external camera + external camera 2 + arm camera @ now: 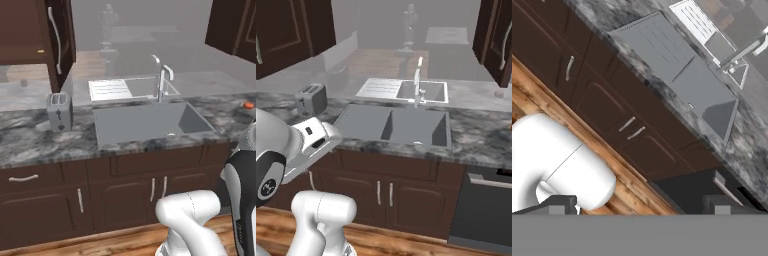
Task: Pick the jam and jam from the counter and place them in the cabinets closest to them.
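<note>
Claw (639, 205) wide open, nothing between the tips; in the hand view both dark tips sit at the bottom, well apart. It hangs out in front of the counter, over the wood floor (542, 107), looking at an angle across the low cupboard fronts (612, 107) toward the sink (677, 80). Hand view is rolled, so the counter edge runs diagonally.

Arm: folded up in front of the base. In the left base view, white elbow segment (192, 212) low, below the sink, dark link at the right edge. In the right base view, a big white link fills the lower left, with the hand block (318, 137) at counter-edge height, left of the sink.

Outward from the sink:
- faucet (162, 80) behind it, upright
- white reflection of the sink in the shiny wall behind it
- toaster (59, 112) on the counter (30, 135) left of the sink
- cabinets: one upper (35, 35) above-left of the sink over the toaster, door swung open, long silver handle; another upper (496, 35) above-right of the sink
- orange-red round fruit (248, 105) on the counter far right of the sink
- dishwasher front (486, 210) under the counter right of the sink

Jam: can't pick out either jar at this resolution. Small pale speck on the far counter below the right cabinet, can't tell what it is.
</note>
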